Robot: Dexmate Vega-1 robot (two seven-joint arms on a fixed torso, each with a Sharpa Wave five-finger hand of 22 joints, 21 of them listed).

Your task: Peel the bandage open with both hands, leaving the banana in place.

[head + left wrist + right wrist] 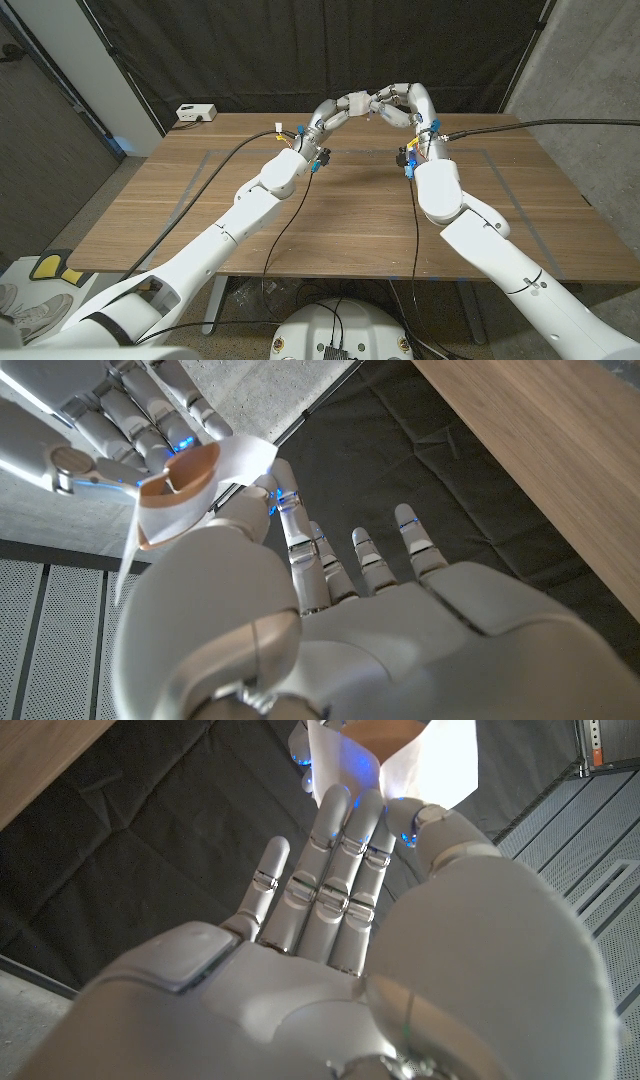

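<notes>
Raised over the far edge of the table [330, 215], toward twelve o'clock, we are seeing the left hand [328, 118] and the right hand [405, 103] meeting fingertip to fingertip. Both are pinching the bandage [357, 103] between them; its white wrapper [240, 460] is spreading open around the tan pad [180, 475]. The remaining fingers [335, 860] of the right hand are reaching straight.

Bandage [185, 485], tan strip with white paper tabs, partly peeled, held aloft above table's far edge
</notes>
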